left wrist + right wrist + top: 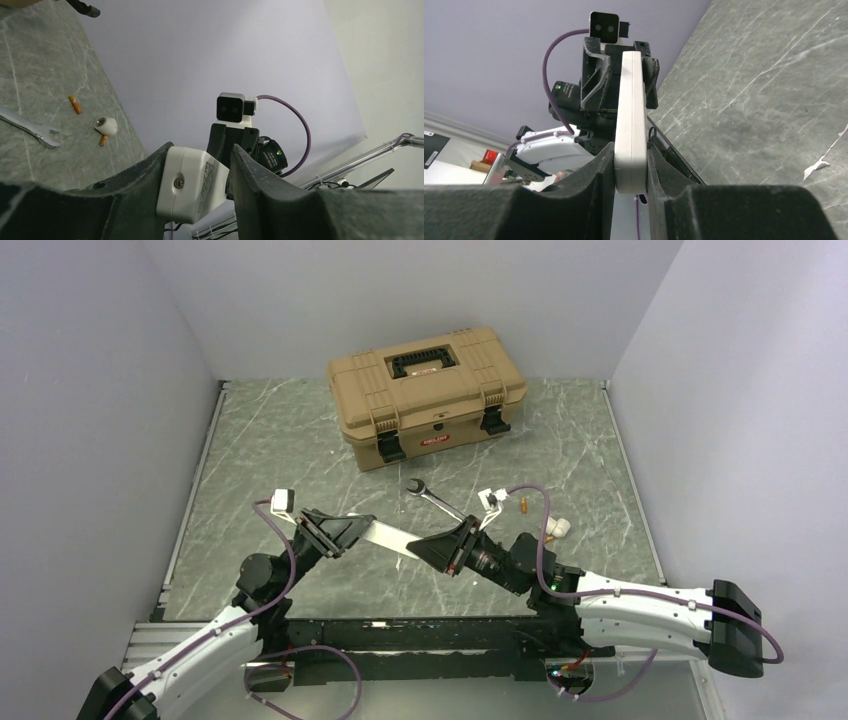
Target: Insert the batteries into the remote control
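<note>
The remote (390,534) is hanging in the air over the table (280,440), stretched lengthwise between the two arms, in front of the toolbox (425,390) and near the wrench (432,496). The right gripper (630,150) is clamping one end, both pads (594,170) pressing on its sides, while the left gripper (200,152) is standing open around the other end, one finger (140,175) touching it and a thin gap showing at the other. Two small orange pieces (75,104) and a white cap (106,126) are lying by the wrench's head.
</note>
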`<state>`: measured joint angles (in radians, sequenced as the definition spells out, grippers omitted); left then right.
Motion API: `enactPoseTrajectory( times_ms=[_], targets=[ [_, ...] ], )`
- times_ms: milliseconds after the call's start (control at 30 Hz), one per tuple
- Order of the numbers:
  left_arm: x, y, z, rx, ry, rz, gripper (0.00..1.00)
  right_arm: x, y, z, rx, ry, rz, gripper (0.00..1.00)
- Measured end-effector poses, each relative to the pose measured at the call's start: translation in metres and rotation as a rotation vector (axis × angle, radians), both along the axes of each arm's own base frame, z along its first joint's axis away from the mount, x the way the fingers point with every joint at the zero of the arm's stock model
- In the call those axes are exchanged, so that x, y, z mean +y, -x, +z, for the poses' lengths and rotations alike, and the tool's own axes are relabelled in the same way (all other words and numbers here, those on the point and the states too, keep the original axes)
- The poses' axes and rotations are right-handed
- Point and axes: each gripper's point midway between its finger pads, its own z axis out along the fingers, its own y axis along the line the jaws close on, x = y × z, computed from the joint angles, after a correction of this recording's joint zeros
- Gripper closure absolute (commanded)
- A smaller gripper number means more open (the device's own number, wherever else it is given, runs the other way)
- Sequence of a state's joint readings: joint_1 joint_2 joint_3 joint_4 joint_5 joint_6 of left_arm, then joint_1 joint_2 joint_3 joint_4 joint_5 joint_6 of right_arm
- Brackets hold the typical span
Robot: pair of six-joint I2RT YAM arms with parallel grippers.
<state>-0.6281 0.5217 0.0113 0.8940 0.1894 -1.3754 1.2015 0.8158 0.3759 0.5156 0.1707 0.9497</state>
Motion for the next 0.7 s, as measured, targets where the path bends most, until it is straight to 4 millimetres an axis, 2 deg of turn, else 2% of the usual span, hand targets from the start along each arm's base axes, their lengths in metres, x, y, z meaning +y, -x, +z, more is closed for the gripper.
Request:
enactPoseTrajectory(
  times_ms=[100,233,300,367,500,567,700],
  targets=[
    [-0.0024,-0.0005,-0.0045,0.008,-0.017,-0.008,0.62,0.0024,0.0012,-0.0018,0.003,0.002,0.018,1.0],
    [-0.0046,-0.0003,-0.0043,0.004,-0.018,-0.02,0.62,0.0017,-0.0005,-0.0029,0.011,-0.003,0.02,1.0],
    [-0.0047,-0.0004,-0.0032,0.001,-0.014,-0.02,0.6,0.0013,-0.0012,-0.002,0.012,-0.009,0.023,1.0],
    [-0.005,-0.0007,-0.0031,0.0,-0.014,-0.02,0.53,0.0008,-0.0019,-0.0021,0.012,-0.012,0.024,1.0],
    [-0.0075,0.0012,-0.0053,0.001,-0.023,-0.038,0.53,0.0,-0.0057,-0.0051,0.018,-0.016,0.018,1.0],
    [-0.0079,0.0017,-0.0053,0.0,-0.024,-0.042,0.56,0.0004,-0.0064,-0.006,0.022,-0.023,0.019,1.0],
    [-0.0083,0.002,-0.0056,0.001,-0.024,-0.045,0.74,0.001,-0.007,-0.0055,0.031,-0.046,0.028,1.0]
  ],
)
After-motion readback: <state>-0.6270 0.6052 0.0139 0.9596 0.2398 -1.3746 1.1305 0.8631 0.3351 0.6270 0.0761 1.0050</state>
